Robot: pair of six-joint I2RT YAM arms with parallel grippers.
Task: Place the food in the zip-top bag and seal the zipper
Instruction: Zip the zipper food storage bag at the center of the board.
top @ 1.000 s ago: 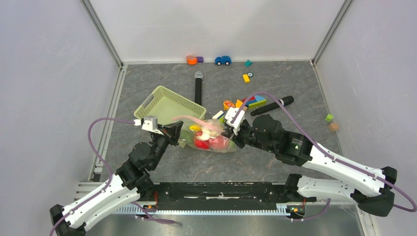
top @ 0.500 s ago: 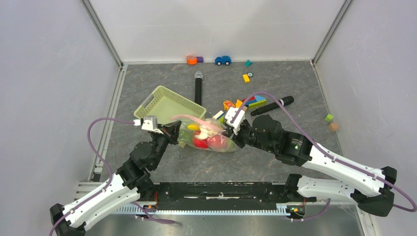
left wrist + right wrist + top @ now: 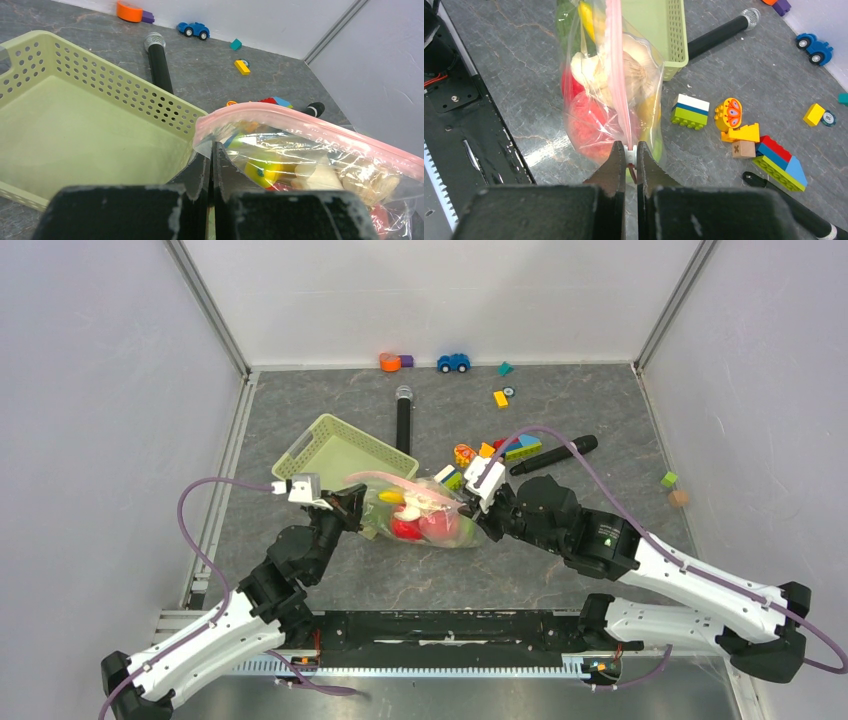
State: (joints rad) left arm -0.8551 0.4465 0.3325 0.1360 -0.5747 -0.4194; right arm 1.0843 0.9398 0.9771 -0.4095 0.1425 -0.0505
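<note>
The zip-top bag point(image 3: 420, 520) hangs stretched between my two grippers, just above the table. It holds the food: a red tomato point(image 3: 586, 120), a yellow banana point(image 3: 262, 170), green pieces and pale pieces. The pink zipper point(image 3: 320, 127) runs along its top edge and also shows in the right wrist view point(image 3: 616, 60). My left gripper point(image 3: 355, 505) is shut on the bag's left corner point(image 3: 212, 147). My right gripper point(image 3: 478, 508) is shut on the white slider point(image 3: 630, 148) at the zipper's right end.
The pale green basket point(image 3: 335, 450) stands empty just behind the bag. A black microphone point(image 3: 403, 420) lies behind it and another point(image 3: 555, 455) at the right. Building blocks point(image 3: 510, 448) lie behind my right gripper. A blue toy car point(image 3: 453, 362) and small blocks sit by the back wall.
My right gripper has shifted slightly to the right and away, still pinching the zipper's end. The left gripper and the bag have barely moved.
</note>
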